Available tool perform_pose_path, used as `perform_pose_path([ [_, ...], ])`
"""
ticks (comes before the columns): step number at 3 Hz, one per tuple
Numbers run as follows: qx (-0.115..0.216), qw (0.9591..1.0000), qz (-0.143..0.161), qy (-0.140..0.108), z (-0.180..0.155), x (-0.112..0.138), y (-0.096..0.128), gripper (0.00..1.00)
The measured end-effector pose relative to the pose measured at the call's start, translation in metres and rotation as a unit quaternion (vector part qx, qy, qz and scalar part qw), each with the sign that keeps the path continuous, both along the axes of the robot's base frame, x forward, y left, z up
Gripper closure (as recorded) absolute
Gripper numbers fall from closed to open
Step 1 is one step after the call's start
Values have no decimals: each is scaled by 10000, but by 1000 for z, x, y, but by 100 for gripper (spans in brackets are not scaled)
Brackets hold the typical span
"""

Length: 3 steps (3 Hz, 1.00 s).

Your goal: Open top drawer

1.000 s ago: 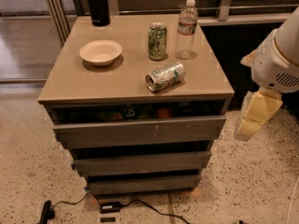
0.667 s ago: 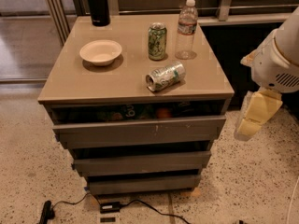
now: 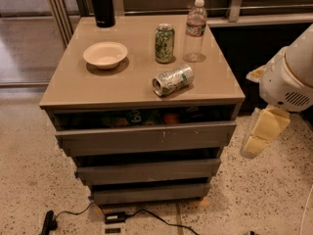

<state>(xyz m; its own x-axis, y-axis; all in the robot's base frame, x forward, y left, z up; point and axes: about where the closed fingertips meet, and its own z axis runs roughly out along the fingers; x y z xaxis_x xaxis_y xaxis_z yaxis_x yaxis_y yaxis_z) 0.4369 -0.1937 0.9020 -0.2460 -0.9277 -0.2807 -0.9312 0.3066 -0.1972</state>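
The top drawer (image 3: 145,137) is the widest grey front under the tan cabinet top (image 3: 132,84). It stands pulled out a little, and a dark gap above its front shows several coloured items inside (image 3: 146,117). Two narrower grey drawer fronts (image 3: 146,171) sit below it. My gripper (image 3: 260,133), with pale yellow fingers, hangs at the right of the cabinet, higher than the top drawer and apart from it. The white arm (image 3: 288,80) is above it.
On the cabinet top stand a cream bowl (image 3: 105,55), an upright green can (image 3: 164,43), a can lying on its side (image 3: 172,80), a water bottle (image 3: 195,31) and a black flask (image 3: 102,5). A black cable (image 3: 146,214) runs on the speckled floor in front.
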Motion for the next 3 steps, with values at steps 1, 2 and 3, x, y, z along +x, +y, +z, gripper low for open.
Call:
perform_pose_path([
  [1, 355, 9993, 138, -18, -9, 0, 8, 0],
  [2, 617, 9976, 304, 67, -26, -1, 23, 0],
  [3, 691, 9967, 398, 155, -37, -3, 31, 0],
])
